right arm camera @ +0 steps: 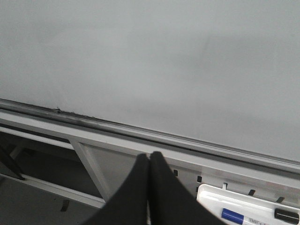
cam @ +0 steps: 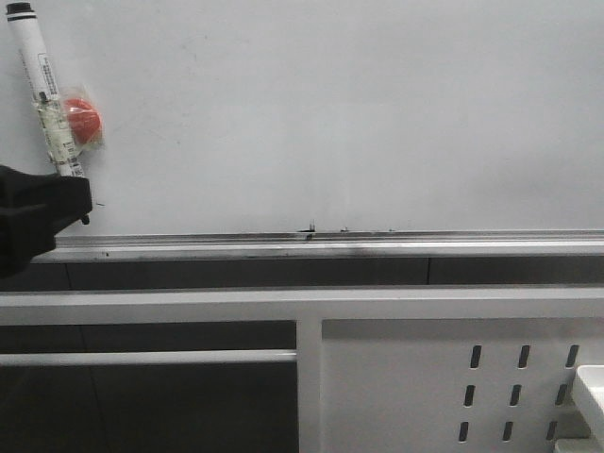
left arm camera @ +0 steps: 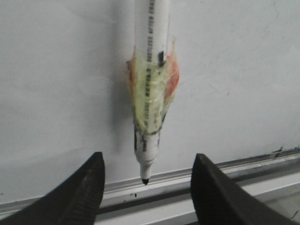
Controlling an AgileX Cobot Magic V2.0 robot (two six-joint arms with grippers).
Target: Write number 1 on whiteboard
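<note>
The whiteboard (cam: pixel 330 113) is glossy white-grey with a silver rail (cam: pixel 377 243) along its lower edge. No number 1 stroke shows on it. A white marker (cam: pixel 42 90) hangs on the board at the far left, taped to a red magnet (cam: pixel 83 120), black tip down. My left gripper (cam: pixel 75 203) is at the marker's lower end. In the left wrist view my left gripper (left arm camera: pixel 148 161) is open, its jaws wide apart on either side of the marker (left arm camera: pixel 151 56) and not touching it. My right gripper (right arm camera: pixel 149 157) is shut and empty, below the rail.
Small black smudges (cam: pixel 308 229) sit on the rail near the middle. A white panel with oval slots (cam: pixel 406 377) is below right. A white tray (right arm camera: pixel 243 206) holding a blue-capped marker (right arm camera: pixel 232 215) hangs on it.
</note>
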